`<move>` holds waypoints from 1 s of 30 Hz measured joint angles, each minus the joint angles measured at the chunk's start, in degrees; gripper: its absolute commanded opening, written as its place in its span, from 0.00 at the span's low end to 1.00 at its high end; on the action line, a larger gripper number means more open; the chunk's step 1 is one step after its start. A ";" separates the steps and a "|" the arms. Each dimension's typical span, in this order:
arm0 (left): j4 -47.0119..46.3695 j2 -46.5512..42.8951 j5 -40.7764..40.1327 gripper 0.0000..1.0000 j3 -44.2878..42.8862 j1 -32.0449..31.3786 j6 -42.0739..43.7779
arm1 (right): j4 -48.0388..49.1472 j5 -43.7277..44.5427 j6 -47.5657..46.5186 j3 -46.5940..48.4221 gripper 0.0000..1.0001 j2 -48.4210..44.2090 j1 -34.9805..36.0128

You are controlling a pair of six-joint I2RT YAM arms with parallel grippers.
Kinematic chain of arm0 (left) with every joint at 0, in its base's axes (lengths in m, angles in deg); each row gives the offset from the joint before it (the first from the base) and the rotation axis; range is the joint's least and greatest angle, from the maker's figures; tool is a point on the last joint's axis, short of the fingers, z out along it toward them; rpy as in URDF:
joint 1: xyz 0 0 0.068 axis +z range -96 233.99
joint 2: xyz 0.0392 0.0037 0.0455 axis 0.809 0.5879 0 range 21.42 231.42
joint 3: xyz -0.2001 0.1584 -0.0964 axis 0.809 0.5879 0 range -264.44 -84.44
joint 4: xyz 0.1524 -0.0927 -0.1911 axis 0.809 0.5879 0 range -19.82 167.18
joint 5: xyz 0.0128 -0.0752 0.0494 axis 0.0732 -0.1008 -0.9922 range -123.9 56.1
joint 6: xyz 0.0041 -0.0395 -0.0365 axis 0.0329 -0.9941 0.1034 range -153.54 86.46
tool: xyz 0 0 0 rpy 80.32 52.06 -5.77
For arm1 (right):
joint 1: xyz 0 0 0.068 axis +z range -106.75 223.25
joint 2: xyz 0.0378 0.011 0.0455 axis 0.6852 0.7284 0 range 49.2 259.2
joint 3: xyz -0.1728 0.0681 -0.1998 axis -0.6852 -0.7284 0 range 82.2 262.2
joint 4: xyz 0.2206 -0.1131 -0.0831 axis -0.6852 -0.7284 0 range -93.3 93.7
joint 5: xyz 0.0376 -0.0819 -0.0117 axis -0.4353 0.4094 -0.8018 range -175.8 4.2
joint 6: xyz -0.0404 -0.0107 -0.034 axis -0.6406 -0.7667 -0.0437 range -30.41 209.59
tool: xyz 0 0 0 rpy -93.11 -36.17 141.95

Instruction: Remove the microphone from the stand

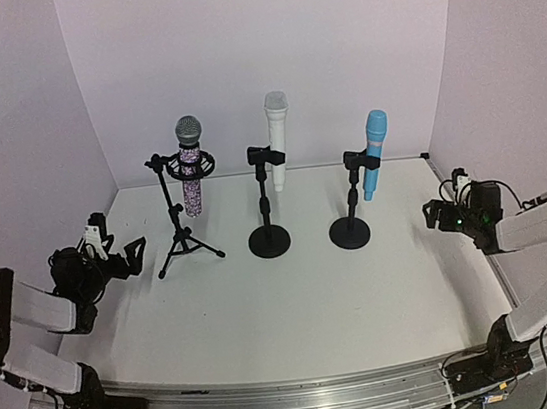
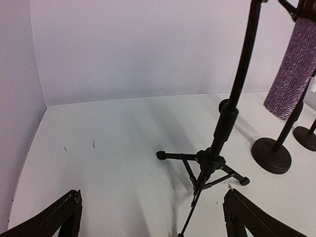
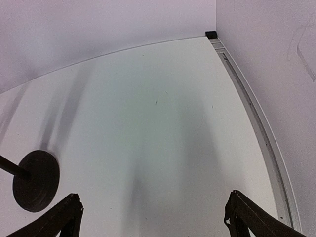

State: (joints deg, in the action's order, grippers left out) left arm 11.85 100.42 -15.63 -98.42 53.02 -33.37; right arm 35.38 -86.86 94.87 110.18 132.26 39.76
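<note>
Worktop: white table (image 1: pixel 288 313), walls at far, left and right edges.
Far left: black tripod stand (image 1: pixel 187 248), feet spread on surface.
Far centre: centre disc-base stand (image 1: pixel 269 241), upright.
Beside, rightward: right disc-base stand (image 1: pixel 349 233), bases apart.

White matte counter (image 1: pixel 297 302) w/ soft grey shadows across it. Pale lilac-white back wall (image 1: pixel 261 35) rises behind it. L side wall (image 1: pixel 0 119) and R side wall (image 1: pixel 526 50) close it in like a box. Silver metal rail (image 1: pixel 300 403) runs along the counter's near edge. Thin metal strip (image 3: pixel 256 123) follows the counter's R edge at the wall's foot, ending at a small black block (image 3: pixel 211 34) in the far R corner. Tiny dark scuff (image 2: pixel 93 143) on the counter nr the L wall, w/ a second speck (image 2: pixel 64 148) just beside it.
</note>
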 measured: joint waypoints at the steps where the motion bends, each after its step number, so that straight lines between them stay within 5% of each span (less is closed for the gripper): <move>1: 0.92 -3.35 0.04 1.00 1.03 0.00 0.00 | -0.80 -0.81 0.12 0.40 0.98 -0.90 0.00; 9: 21.28 -26.78 11.61 1.00 1.87 -1.14 6.14 | -15.47 -10.03 2.28 7.62 0.94 -9.22 0.00; 14: 35.50 -31.85 23.43 1.00 0.38 -4.57 12.65 | -23.75 -15.13 3.97 10.99 0.91 -14.81 0.00; 18: 42.42 -32.82 28.02 1.00 -2.29 -13.05 16.04 | -27.96 -17.75 5.63 12.20 0.88 -17.61 0.04; 25: 46.04 -19.12 24.29 0.98 -14.55 -39.15 19.09 | -30.85 -19.10 8.07 12.42 0.86 -20.65 0.58; 30: 44.14 1.16 19.70 0.90 -30.42 -47.58 15.74 | -31.65 -19.02 8.71 12.42 0.86 -21.54 0.96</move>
State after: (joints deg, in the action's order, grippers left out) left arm 55.99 101.58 4.07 -128.84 5.45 -17.64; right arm 3.73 -105.88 103.58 122.60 110.72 40.72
